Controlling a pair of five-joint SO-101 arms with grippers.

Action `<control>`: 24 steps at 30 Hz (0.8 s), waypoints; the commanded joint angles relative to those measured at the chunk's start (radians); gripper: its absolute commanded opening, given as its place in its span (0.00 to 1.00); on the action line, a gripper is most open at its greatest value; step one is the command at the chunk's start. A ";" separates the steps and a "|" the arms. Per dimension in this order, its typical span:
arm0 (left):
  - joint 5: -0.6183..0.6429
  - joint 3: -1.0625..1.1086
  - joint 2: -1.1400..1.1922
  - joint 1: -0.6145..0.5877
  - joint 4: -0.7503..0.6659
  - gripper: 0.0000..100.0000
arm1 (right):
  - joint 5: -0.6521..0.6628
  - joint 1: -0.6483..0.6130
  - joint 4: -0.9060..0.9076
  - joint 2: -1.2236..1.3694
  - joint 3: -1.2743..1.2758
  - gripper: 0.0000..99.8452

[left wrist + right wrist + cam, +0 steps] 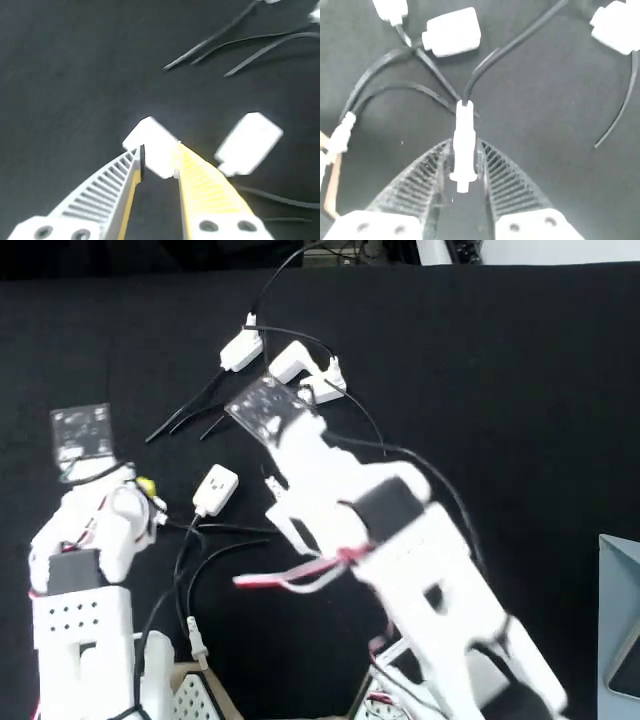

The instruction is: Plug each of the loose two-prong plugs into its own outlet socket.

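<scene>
We see the right gripper (465, 147) clamped on a white plug (463, 127), prongs hidden, but cannot tell whether the left gripper (158, 150) grips the blurred white socket (147, 134) in front of it.

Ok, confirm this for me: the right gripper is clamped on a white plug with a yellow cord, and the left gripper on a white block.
Not quite. The cord is black, not yellow; the right wrist view shows it running off from the white plug. The right gripper is clamped on that plug, but we cannot tell whether the left gripper grips the white block.
</scene>
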 commanded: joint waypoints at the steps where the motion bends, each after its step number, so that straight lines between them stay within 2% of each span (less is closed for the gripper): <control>1: 0.046 -0.094 -0.012 0.110 -0.014 0.12 | -0.034 -0.055 -0.057 -0.166 0.056 0.01; 5: 0.173 -0.156 -0.012 0.177 -0.014 0.12 | -0.054 -0.143 -0.086 -0.305 0.122 0.01; 8: 0.210 -0.183 -0.012 0.228 -0.014 0.12 | -0.054 -0.157 -0.101 -0.361 0.162 0.01; 16: 0.209 -0.185 -0.014 0.424 -0.006 0.12 | -0.068 -0.155 -0.101 -0.378 0.211 0.01; 24: 0.204 -0.180 -0.014 0.530 -0.002 0.12 | -0.068 -0.153 -0.123 -0.375 0.214 0.01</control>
